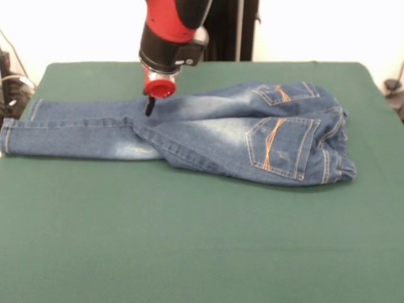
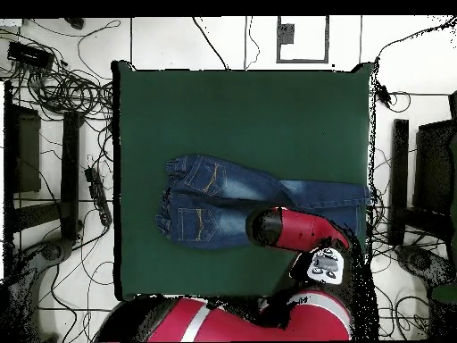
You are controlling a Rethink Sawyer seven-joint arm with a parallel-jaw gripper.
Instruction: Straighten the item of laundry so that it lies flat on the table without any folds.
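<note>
One pair of jeans [image 1: 208, 136] lies on one green tabletop [image 1: 202, 240]; one arm with one gripper [image 1: 149, 106] is present.

Front view: the jeans lie lengthwise across the far half of the tabletop, waistband at the right, leg ends at the left. Two back pockets with orange stitching face up, one [image 1: 281, 150] nearer the camera, one [image 1: 283, 93] farther. The two legs lie together, one partly over the other, with a diagonal fold line where they overlap near the thigh. The cuffs reach close to the left edge of the tabletop. The waistband end is bunched and creased.

The gripper hangs from a red collar over the far leg, about the middle of the garment's length, its dark tip at or just above the denim. Whether the fingers are spread or pressed together cannot be told; contact with the cloth cannot be confirmed.

Overhead view: the jeans [image 2: 223, 210] sit in the middle band of the tabletop [image 2: 241, 107], legs running to its right edge. The arm [image 2: 294, 230] covers part of the legs.
</note>
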